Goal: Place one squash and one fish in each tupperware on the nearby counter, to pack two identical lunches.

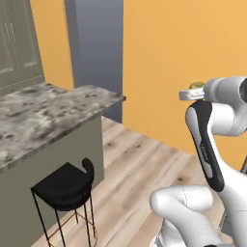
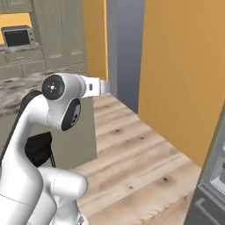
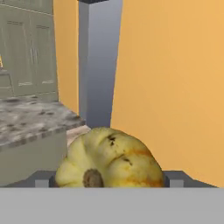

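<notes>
Squash (image 3: pixel 110 159), round and yellow, pinched in claw (image 3: pixel 109 180) high above wood floor (image 2: pixel 140 162), marble worktop (image 1: pixel 43 116) well apart; could slip free in transit.

Robot arm (image 1: pixel 212 144): glossy white shell in rounded, tubular segments with bulbous joints. One link carries a long black inlay panel edged in grey. A circular black cap with a small pale centre (image 2: pixel 53 87) marks one joint; beside it, an oval dark-grey panel. Wrist section is short, white, with small dark marks.
</notes>
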Available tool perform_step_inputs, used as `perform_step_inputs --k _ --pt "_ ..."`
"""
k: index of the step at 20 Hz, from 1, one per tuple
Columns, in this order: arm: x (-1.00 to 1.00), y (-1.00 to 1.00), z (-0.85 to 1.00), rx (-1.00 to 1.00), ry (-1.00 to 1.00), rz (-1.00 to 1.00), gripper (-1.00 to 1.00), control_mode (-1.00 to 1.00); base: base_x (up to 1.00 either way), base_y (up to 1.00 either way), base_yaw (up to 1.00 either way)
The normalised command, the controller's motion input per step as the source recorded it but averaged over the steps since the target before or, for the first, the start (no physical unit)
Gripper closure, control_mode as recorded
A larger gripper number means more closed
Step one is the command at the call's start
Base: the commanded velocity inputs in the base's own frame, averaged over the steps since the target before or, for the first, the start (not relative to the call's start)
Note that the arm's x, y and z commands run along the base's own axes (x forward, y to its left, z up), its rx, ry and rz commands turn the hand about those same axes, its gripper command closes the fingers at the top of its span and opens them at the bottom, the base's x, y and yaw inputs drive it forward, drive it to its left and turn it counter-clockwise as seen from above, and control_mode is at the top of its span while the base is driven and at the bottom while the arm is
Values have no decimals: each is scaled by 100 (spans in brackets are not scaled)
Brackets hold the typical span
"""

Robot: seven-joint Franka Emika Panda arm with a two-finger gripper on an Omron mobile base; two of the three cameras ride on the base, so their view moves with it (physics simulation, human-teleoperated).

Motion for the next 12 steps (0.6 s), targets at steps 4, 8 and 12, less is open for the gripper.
perform_step_inputs --k 4,8,12 --pt "0 0 0 0 0 0 100 100 7 97 41" --pt "0 0 0 0 0 0 100 100 6 100 35" --pt "0 0 0 0 0 0 100 100 -10 100 35"
